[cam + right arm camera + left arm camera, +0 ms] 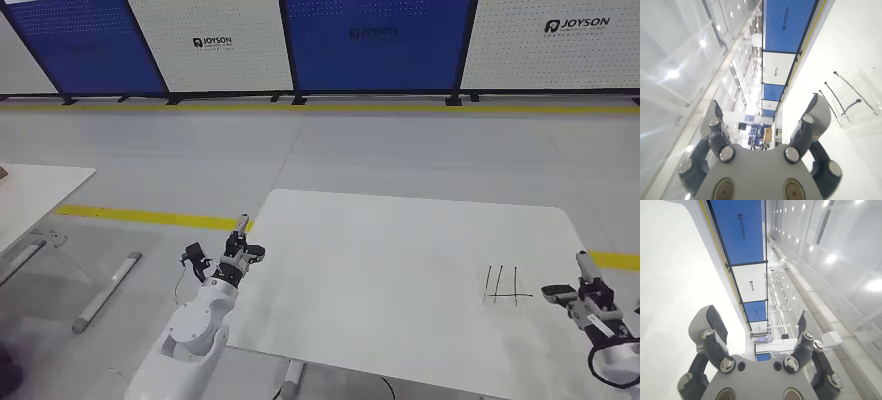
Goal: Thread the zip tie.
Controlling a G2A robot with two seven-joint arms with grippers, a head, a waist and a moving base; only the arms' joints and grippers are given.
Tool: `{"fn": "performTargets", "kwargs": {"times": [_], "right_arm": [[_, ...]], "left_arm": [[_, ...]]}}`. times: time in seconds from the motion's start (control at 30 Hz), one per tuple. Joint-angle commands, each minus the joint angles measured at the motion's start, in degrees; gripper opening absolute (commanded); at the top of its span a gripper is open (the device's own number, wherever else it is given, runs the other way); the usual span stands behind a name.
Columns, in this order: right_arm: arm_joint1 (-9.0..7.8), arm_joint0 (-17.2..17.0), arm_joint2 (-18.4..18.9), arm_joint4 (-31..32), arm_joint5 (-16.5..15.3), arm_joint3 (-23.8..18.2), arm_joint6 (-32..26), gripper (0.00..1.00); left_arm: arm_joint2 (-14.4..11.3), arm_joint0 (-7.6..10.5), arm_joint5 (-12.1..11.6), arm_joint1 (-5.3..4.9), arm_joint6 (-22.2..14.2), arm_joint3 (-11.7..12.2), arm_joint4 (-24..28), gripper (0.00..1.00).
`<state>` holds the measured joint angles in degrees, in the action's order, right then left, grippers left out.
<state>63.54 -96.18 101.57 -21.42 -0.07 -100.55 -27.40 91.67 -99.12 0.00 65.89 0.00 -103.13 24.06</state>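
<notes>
Closest to the wrist cameras are my two pincers, both spread wide and holding nothing. My left pincer sits at the left edge of the white desk, toward its far corner, with its dark ribbed fingers well apart from each other. My right pincer is at the opposite side, by the desk's right edge, and its jaws are just as far open.

Black zip ties lie flat on the desk near my right pincer, none of them touching it. Three lie roughly side by side with their small square heads pointing the same way. A fourth, slightly curved, lies across them. They seem to rest on something clear, though I cannot tell what it is. My left pincer is well apart from them, with most of the desk's width in between.

Beyond the desk, blue and white panels stand in a row behind a yellow floor line.
</notes>
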Motion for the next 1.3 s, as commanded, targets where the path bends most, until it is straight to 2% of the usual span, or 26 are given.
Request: {"fn": "performTargets", "kwargs": {"times": [0.0,0.07,0.47,0.5,0.53,0.6,0.73,0.8,0.9,1.03,1.1,1.17,1.27], "right_arm": [[-0.68,0.6,2.3,2.2,-1.3,-0.1,-8.4,1.0],[-1.44,1.4,4.0,5.1,-3.0,0.5,-15.8,1.0],[-1.44,1.4,4.0,5.1,-3.0,0.5,-15.8,1.0],[-1.51,1.5,3.2,4.3,-2.1,0.7,-18.7,1.0],[-1.82,2.7,3.1,2.7,-0.5,1.6,-24.1,1.0],[-3.0,7.8,6.1,2.7,1.0,5.6,-33.5,1.0],[-4.9,13.9,8.3,5.8,2.4,9.0,-47.1,1.0],[-5.82,16.8,7.9,8.3,3.6,10.5,-52.2,1.0],[-7.55,20.1,2.8,12.3,5.2,12.2,-52.2,1.0],[-9.11,25.1,-2.9,14.7,6.3,18.5,-52.2,1.0],[-9.4,28.1,-4.9,16.7,6.6,22.8,-51.9,1.0],[-9.29,30.1,-6.7,15.9,6.3,26.5,-52.2,1.0],[-9.3,30.5,-7.1,15.8,6.1,27.4,-52.2,1.0]], "left_arm": [[0.0,0.0,0.0,0.0,0.0,0.0,0.0,1.0],[0.0,0.0,0.0,0.0,0.0,0.0,0.0,1.0],[0.0,0.0,0.0,0.0,0.0,0.0,0.0,1.0],[0.0,0.0,0.0,0.0,0.0,0.0,0.0,1.0],[0.0,0.0,0.0,0.0,0.0,0.0,0.0,1.0],[0.0,0.0,0.0,0.0,0.0,0.0,0.0,1.0],[0.0,0.0,0.0,0.0,0.0,0.0,0.0,1.0],[0.0,0.0,0.0,0.0,0.0,0.0,0.0,1.0],[0.0,0.0,0.0,0.0,0.0,0.0,0.0,1.0],[0.0,0.0,0.0,0.0,0.0,0.0,0.0,1.0],[0.0,0.0,0.0,0.0,0.0,0.0,0.0,1.0],[0.0,0.0,0.0,0.0,0.0,0.0,0.0,1.0],[0.0,0.0,0.0,0.0,0.0,0.0,0.0,1.0]]}}
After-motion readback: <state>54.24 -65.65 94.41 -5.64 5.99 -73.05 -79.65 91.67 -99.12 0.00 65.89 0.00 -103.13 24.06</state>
